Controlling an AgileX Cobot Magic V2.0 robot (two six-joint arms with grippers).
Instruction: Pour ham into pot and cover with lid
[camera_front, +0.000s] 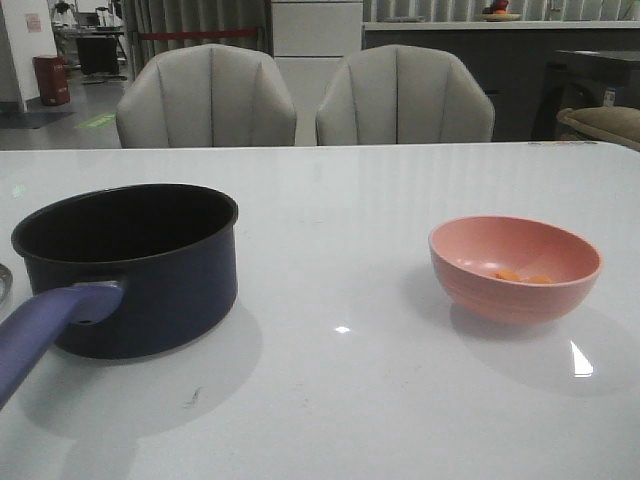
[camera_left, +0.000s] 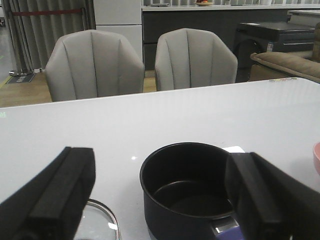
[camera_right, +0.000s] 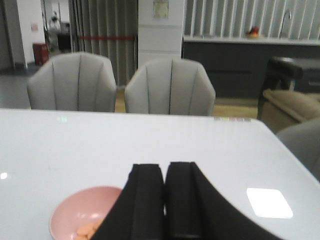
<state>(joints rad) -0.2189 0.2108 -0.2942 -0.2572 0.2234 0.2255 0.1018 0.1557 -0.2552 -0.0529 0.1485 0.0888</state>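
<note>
Pot (camera_front: 130, 270) empty on tabletop (camera_front: 340, 400); ham (camera_front: 520, 276) in pink bowl (camera_front: 515, 268). Left gripper (camera_left: 160, 200) jaws apart. Right gripper (camera_right: 165, 200) jaws together, empty.

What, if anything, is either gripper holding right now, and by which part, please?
Nothing is held. The left gripper is open above the pot; the right gripper is shut on nothing, above the bowl.

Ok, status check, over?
Left claw open, right claw shut, both empty. Ham in bowl; pot empty, lid beside it. Nothing in the way.
</note>
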